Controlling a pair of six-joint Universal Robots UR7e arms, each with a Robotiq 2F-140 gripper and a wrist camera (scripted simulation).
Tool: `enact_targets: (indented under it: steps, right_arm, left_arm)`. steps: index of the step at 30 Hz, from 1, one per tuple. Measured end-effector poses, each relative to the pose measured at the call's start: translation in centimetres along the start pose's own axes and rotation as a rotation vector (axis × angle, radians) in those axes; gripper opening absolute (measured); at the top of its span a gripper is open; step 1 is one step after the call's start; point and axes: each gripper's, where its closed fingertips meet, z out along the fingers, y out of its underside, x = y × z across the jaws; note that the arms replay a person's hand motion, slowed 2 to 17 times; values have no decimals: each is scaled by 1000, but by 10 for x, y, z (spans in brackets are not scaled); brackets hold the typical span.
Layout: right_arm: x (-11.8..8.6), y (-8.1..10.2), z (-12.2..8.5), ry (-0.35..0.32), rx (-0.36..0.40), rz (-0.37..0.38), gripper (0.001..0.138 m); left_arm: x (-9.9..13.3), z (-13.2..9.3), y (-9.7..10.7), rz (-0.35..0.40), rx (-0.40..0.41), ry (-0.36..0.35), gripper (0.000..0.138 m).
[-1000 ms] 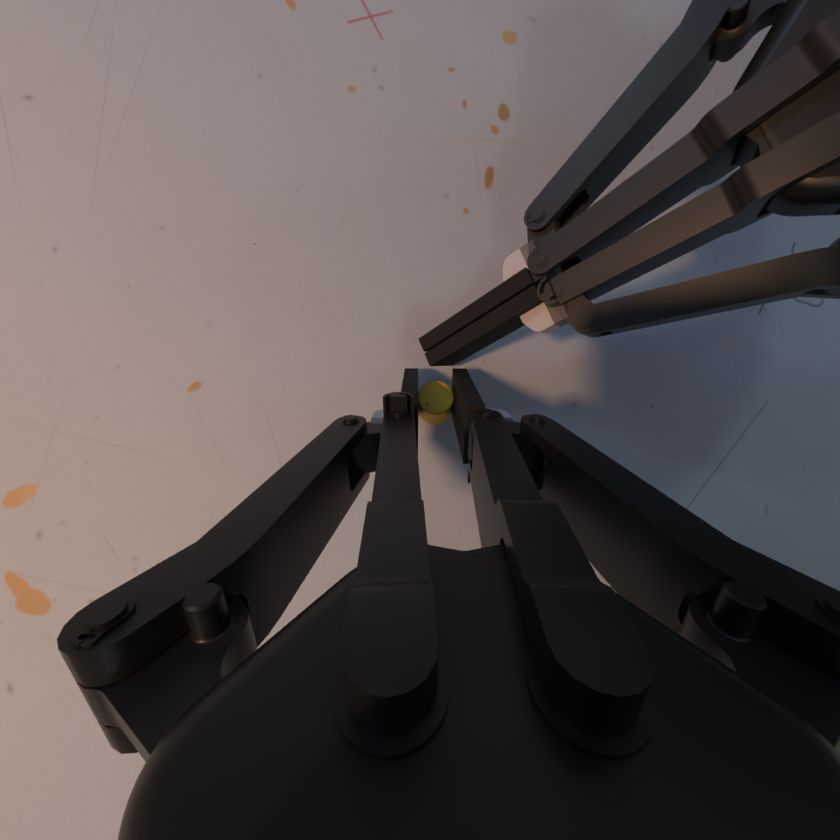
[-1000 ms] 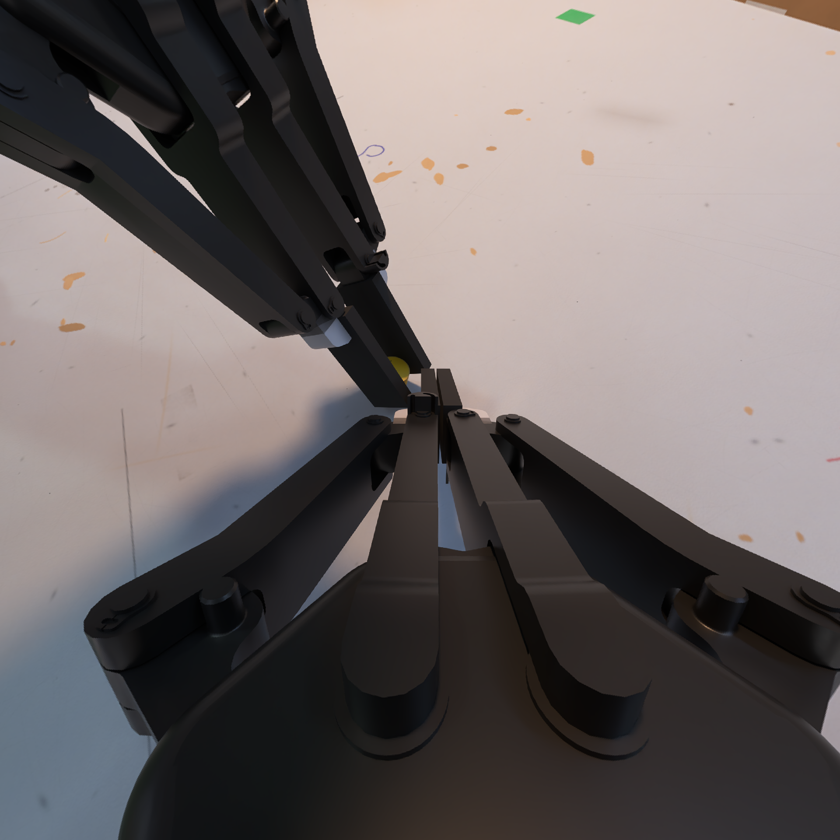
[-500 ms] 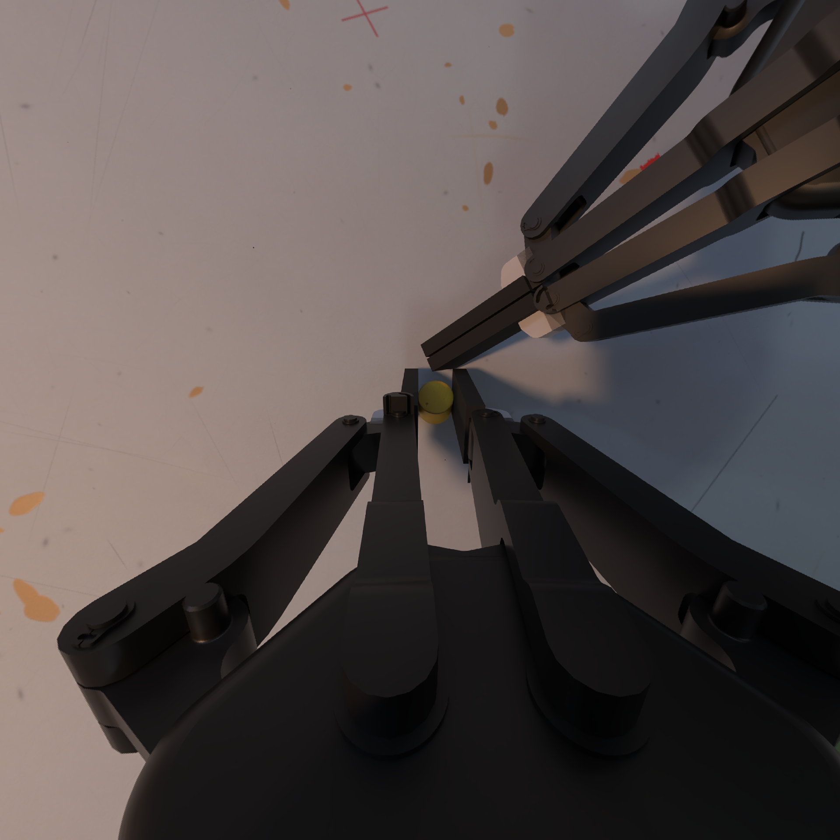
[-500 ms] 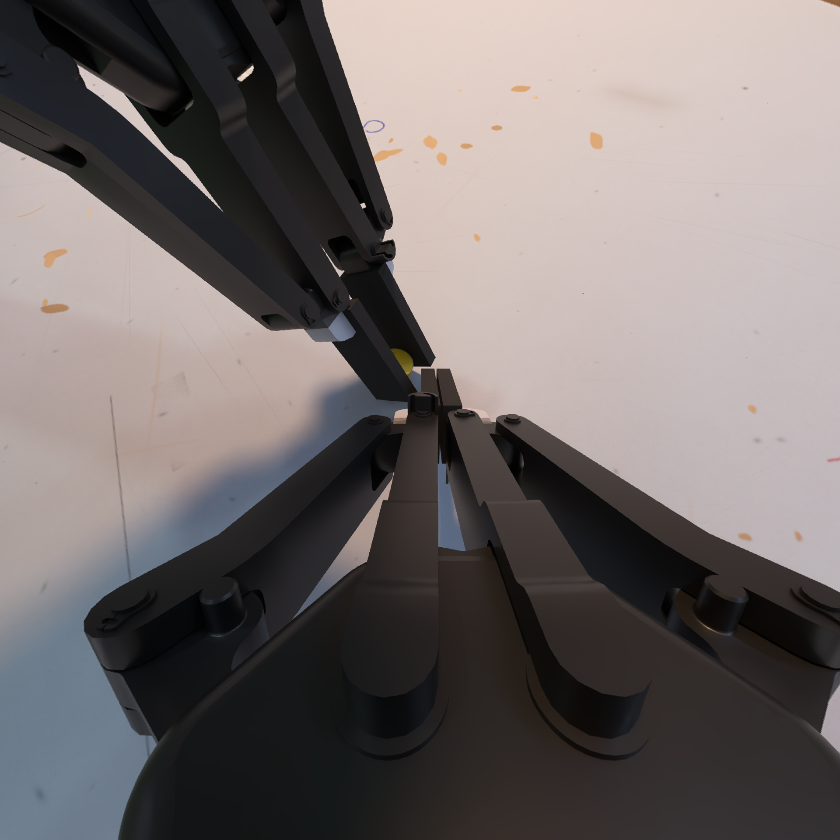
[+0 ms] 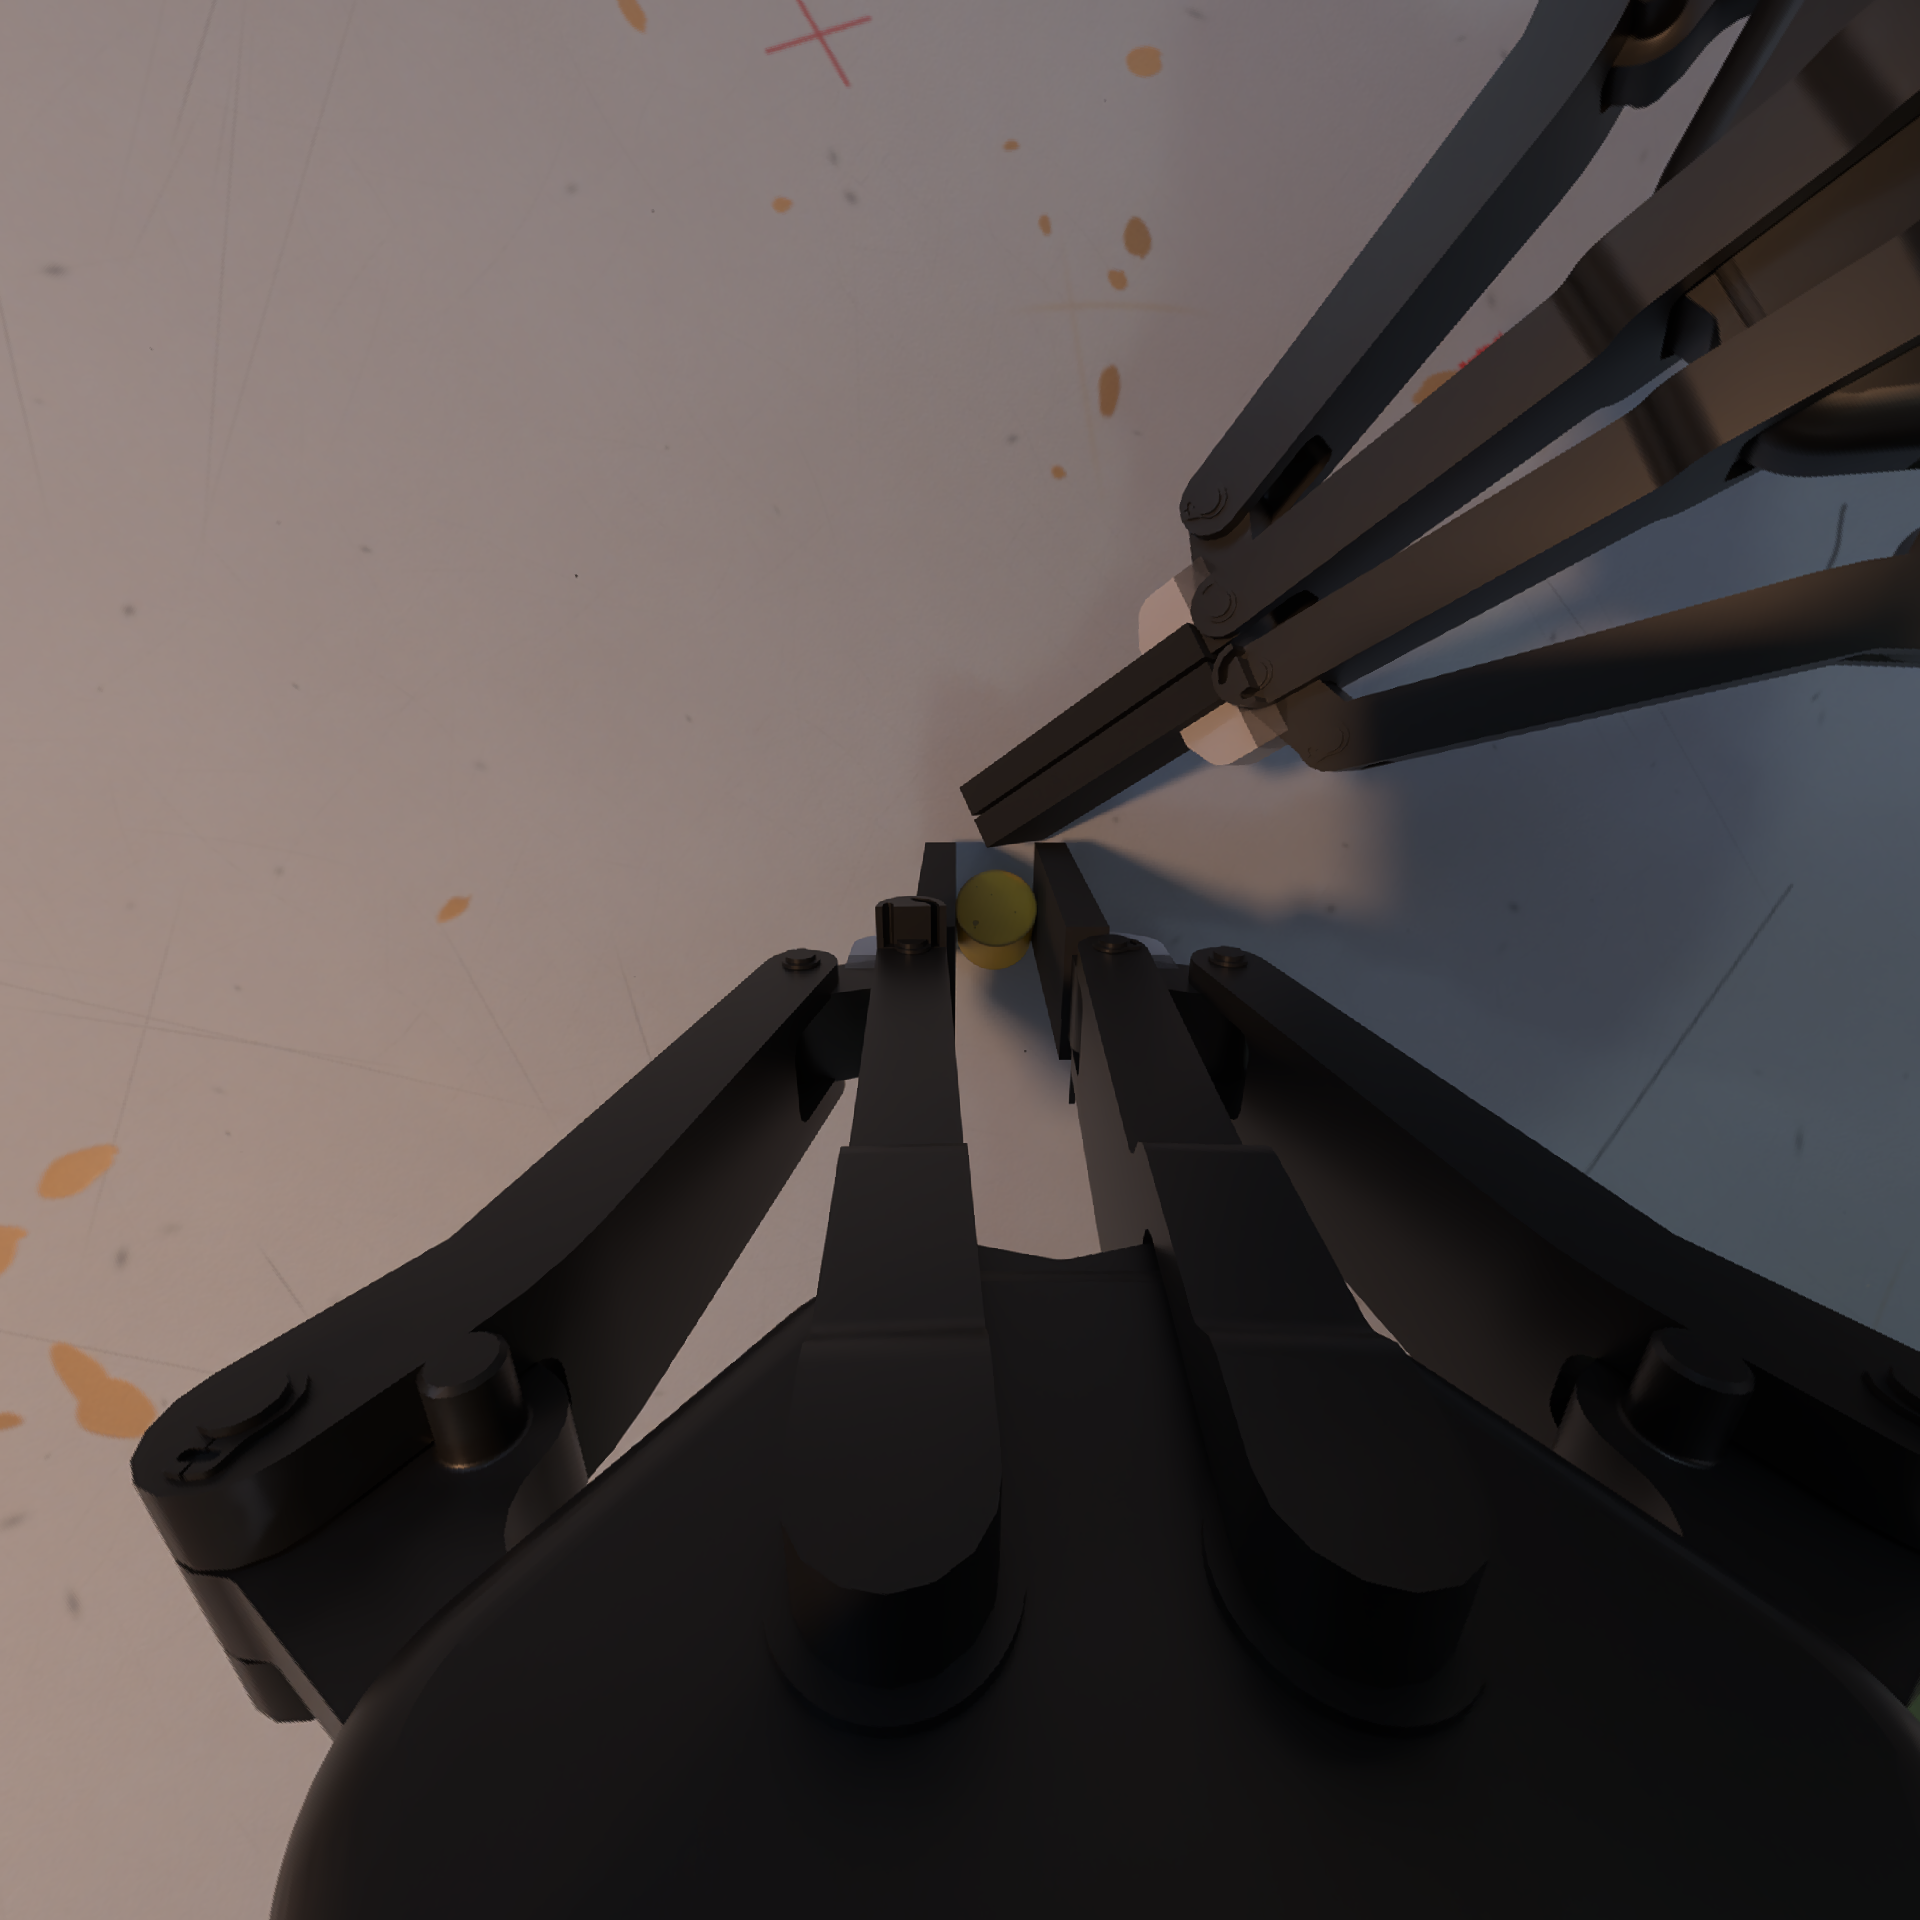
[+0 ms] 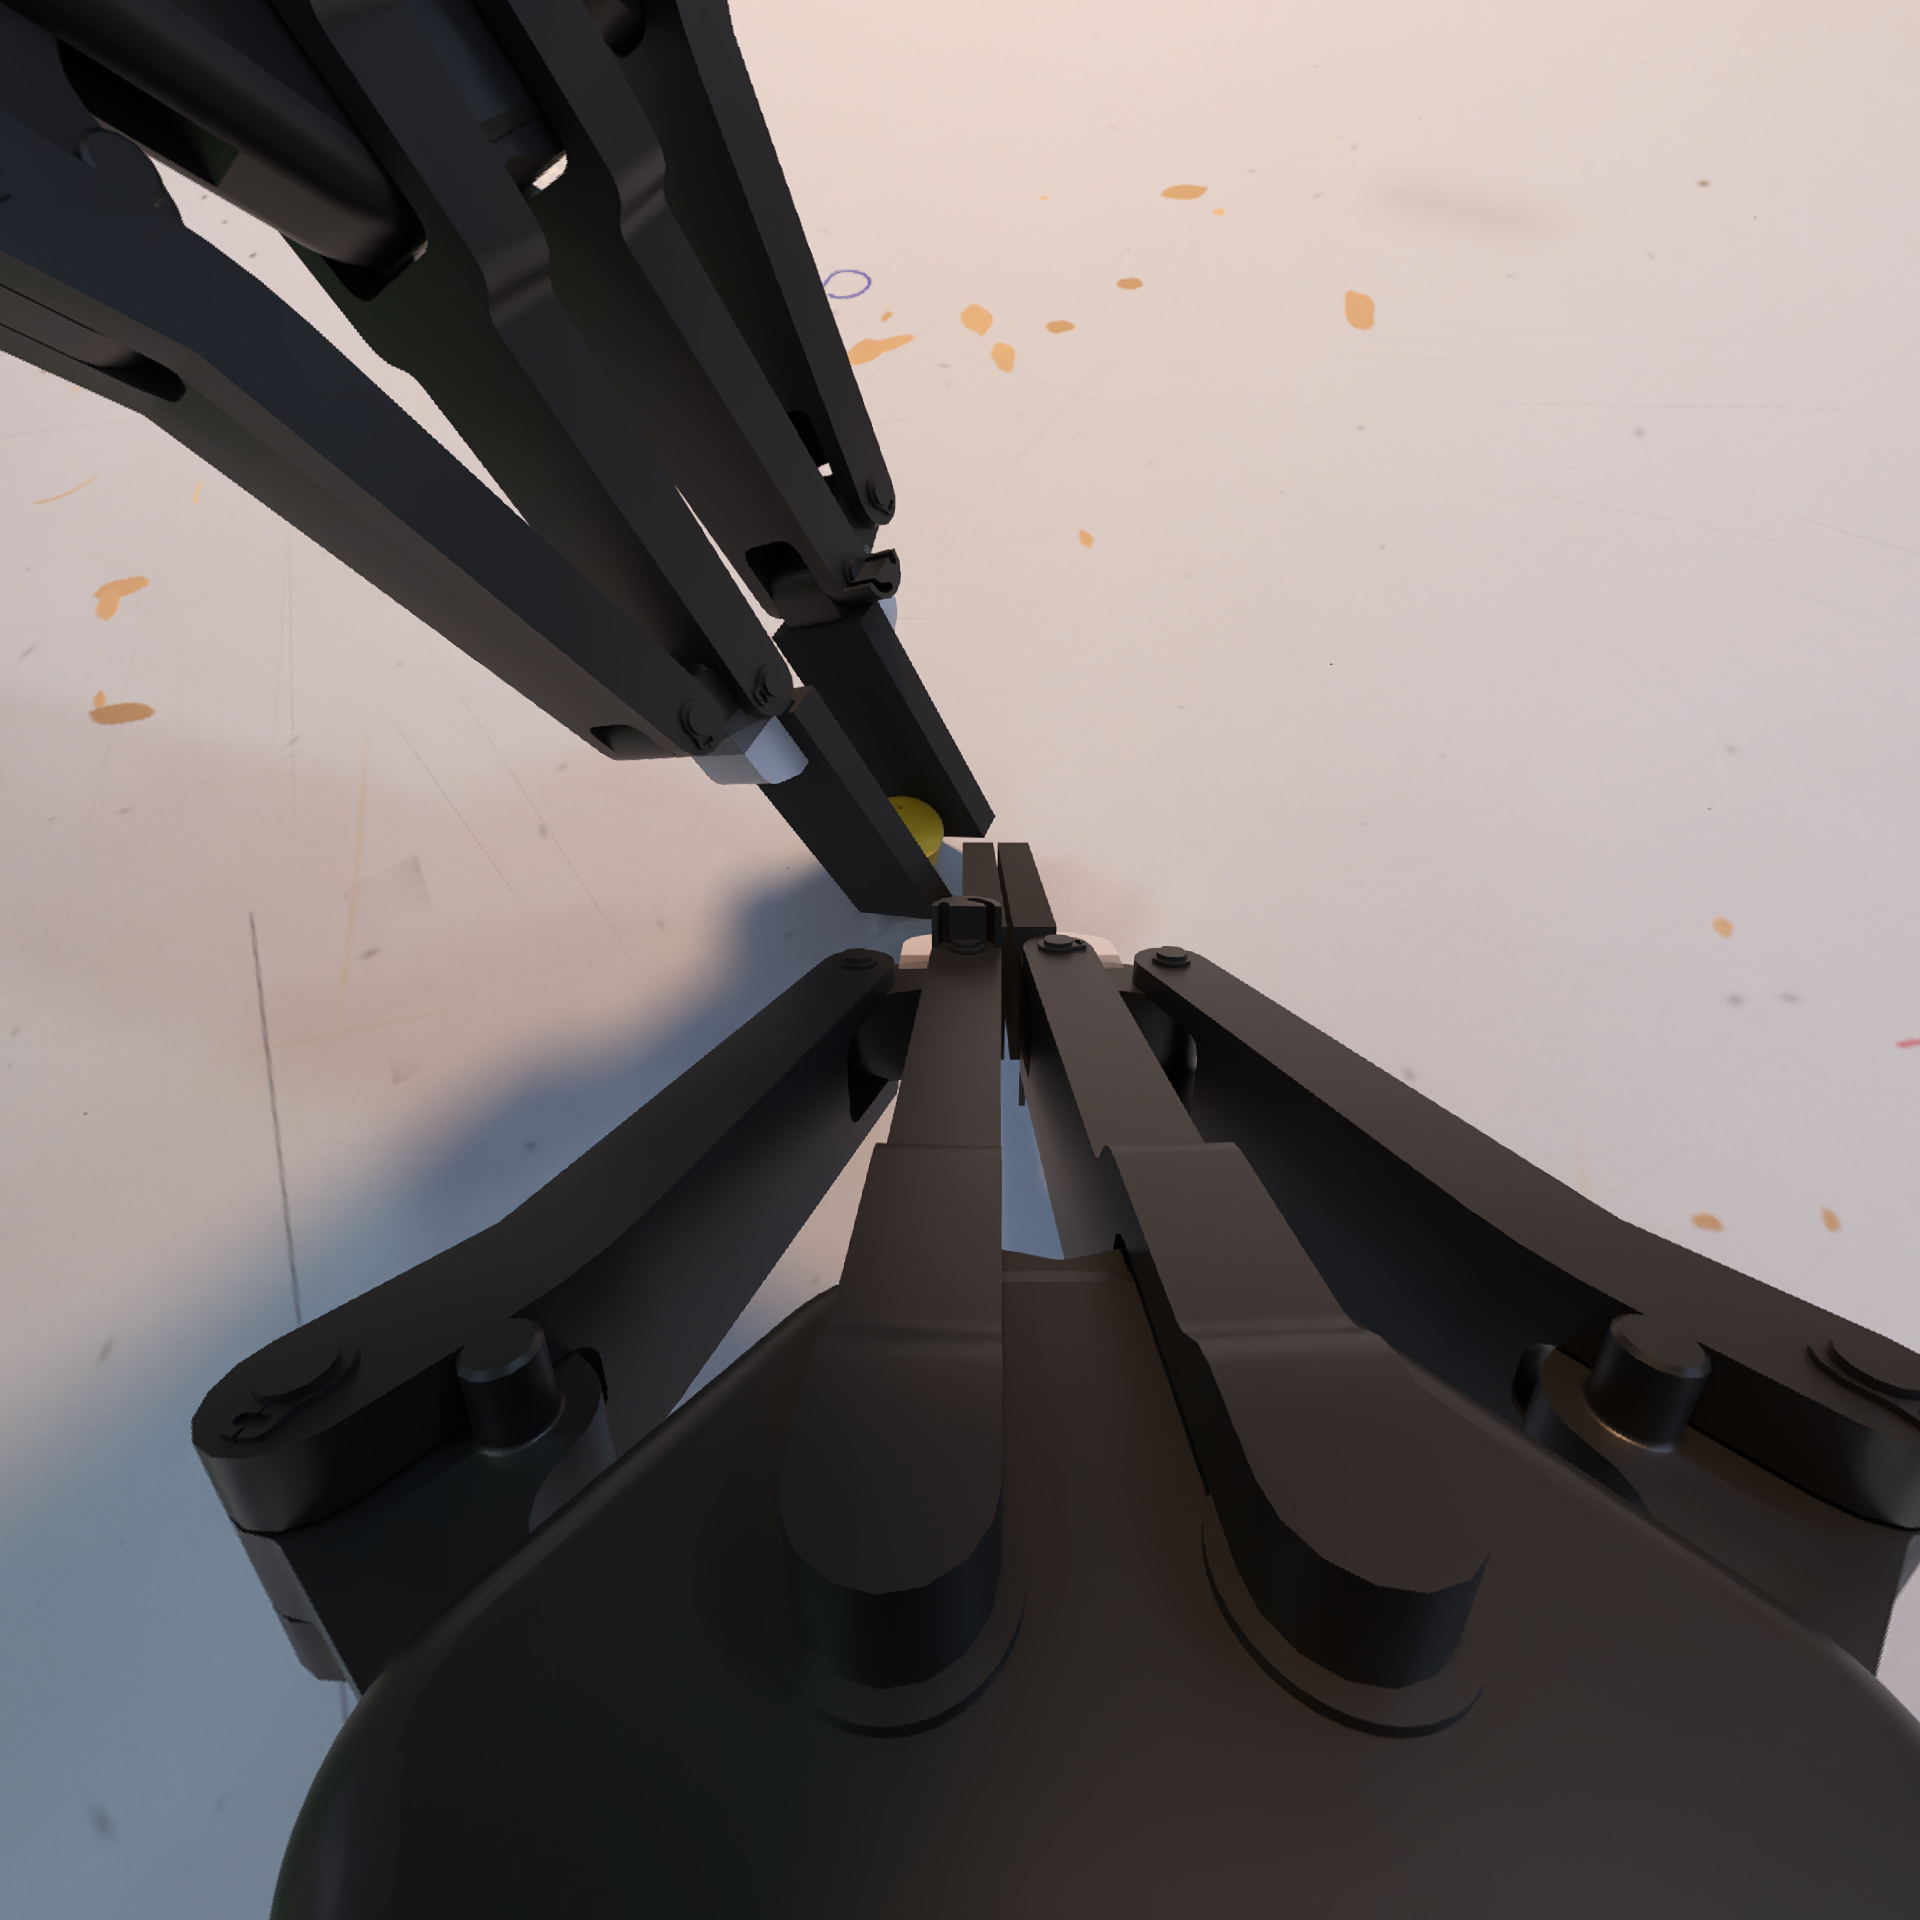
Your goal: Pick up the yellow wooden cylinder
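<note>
The yellow wooden cylinder stands upright between my left gripper's two fingertips, which press on both its sides. My left gripper is shut on it, close over the white table. In the right wrist view the cylinder shows as a small yellow patch between the left gripper's pads. My right gripper is shut with its pads together and holds nothing. Its tip sits just beyond the cylinder, close to the left fingertips without touching it.
The white table bears orange paint spots, a red cross mark and a small purple ring. The two grippers cross tip to tip, with the right arm's linkage at the upper right.
The cylinder stays gripped between the left fingers. The table marks drift slightly in both views. The green patch at the top of the right wrist view has left the frame.
</note>
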Motion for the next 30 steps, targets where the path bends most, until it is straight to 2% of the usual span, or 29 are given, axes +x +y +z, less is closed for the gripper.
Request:
enact_targets:
  steps: [16, 30]
  right_arm:
    - [-3, 0, 0, -7, -7, -10, 1]
    - [-4, 0, 0, -10, -9, -13, 1]
  left_arm:
    - [0, -1, 3, 88, -8, -4, 20]
    - [-1, -2, 6, 101, -25, 44, 20]
